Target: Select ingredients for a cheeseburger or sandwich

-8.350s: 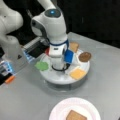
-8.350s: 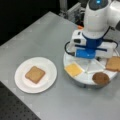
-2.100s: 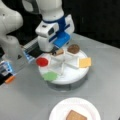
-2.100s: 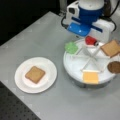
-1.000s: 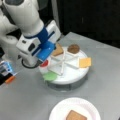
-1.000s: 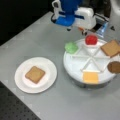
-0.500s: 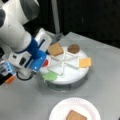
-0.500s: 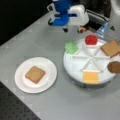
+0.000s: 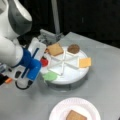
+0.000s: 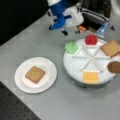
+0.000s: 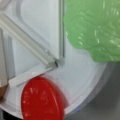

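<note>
1. The green disc (image 10: 71, 47) lies at the segmented tray (image 10: 75, 65)'s rim, beside the red disc (image 10: 91, 39); it looks thin, light and probably limp, best pinched across its edge.
2. One toast square (image 10: 35, 74) already sits on the plate (image 10: 48, 65).
3. The gripper (image 9: 37, 52) hovers at the tray's edge, near the red disc; it is open and empty.

One brown toast square (image 10: 35, 74) lies flat on the plate, while another toast square (image 10: 111, 47), a green disc (image 10: 71, 47), red disc (image 10: 91, 39), yellow cheese square (image 10: 90, 77) and dark patty (image 10: 114, 67) sit apart in the tray.
</note>
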Available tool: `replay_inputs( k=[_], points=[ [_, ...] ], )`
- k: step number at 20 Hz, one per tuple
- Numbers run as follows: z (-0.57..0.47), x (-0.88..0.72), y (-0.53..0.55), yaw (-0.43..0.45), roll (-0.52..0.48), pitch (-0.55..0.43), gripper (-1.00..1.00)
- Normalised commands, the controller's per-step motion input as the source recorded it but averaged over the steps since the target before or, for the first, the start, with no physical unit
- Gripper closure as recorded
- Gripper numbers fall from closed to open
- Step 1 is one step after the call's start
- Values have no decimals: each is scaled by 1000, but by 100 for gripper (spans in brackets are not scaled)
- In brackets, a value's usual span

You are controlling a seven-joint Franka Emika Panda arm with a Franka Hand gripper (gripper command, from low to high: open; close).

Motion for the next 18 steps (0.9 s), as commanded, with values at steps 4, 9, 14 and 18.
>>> replay_inputs(
  k=[4,9,14,18],
  points=[
    [-142,259,-265,121,447,21,-100],
    [-164,297,-354,204,450,17,-100],
    [-154,310,-423,281,512,20,-100],
    [-126,333,-451,296,531,37,-100]
  ],
)
